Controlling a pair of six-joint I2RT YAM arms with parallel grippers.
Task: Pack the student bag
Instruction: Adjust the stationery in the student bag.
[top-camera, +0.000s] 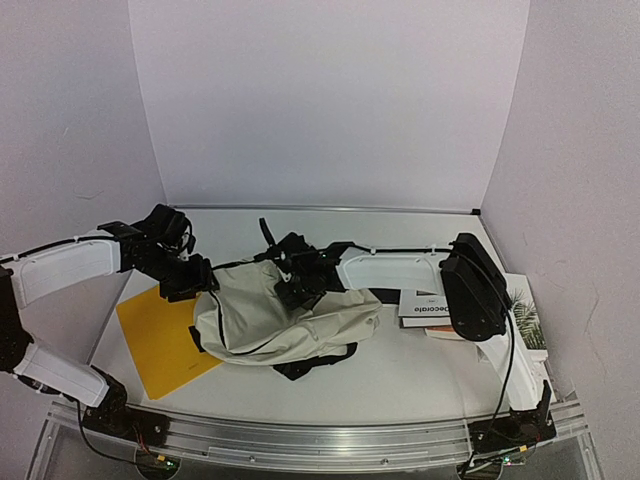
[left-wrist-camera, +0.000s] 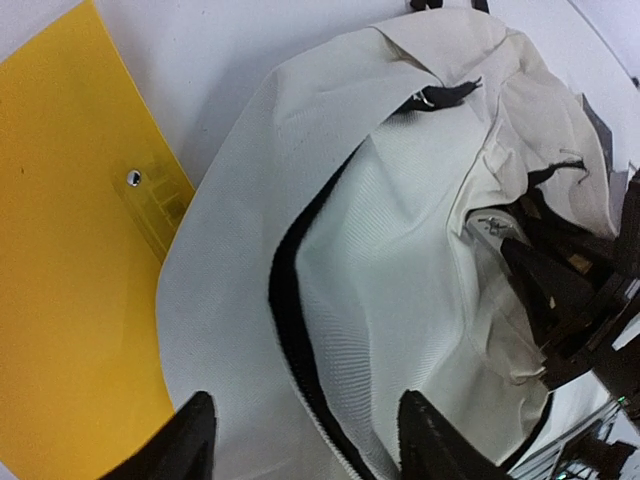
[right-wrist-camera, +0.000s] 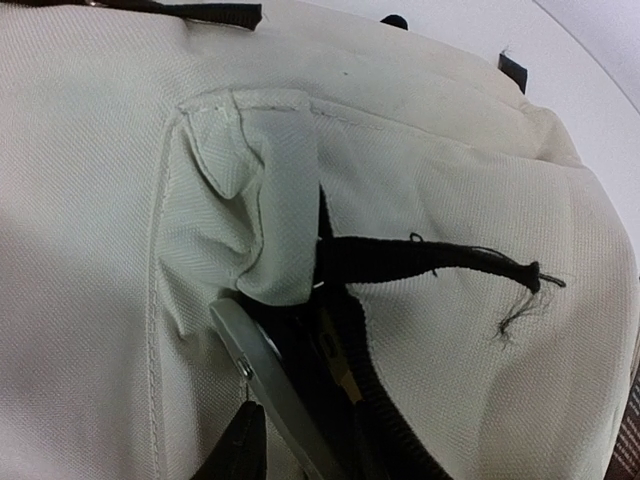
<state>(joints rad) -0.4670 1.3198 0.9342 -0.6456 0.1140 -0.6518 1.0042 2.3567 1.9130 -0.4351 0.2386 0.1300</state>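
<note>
The student bag (top-camera: 290, 320), cream with black zipper trim, lies slumped mid-table. My left gripper (top-camera: 192, 282) is at its left edge. In the left wrist view it (left-wrist-camera: 305, 445) is open, the jaws standing either side of the bag's (left-wrist-camera: 400, 250) rim and black zipper band, holding nothing. My right gripper (top-camera: 297, 277) is on top of the bag at its opening. In the right wrist view it (right-wrist-camera: 290, 455) appears shut on a slim grey device (right-wrist-camera: 262, 375) with a silver edge, whose far end goes under a cream flap (right-wrist-camera: 280, 220). Both fingers show.
A yellow folder (top-camera: 160, 340) lies flat left of the bag, partly under it, and shows in the left wrist view (left-wrist-camera: 70, 270). A stack of books (top-camera: 435, 308) lies right of the bag, beside the right arm. A frayed black strap (right-wrist-camera: 440, 262) crosses the bag.
</note>
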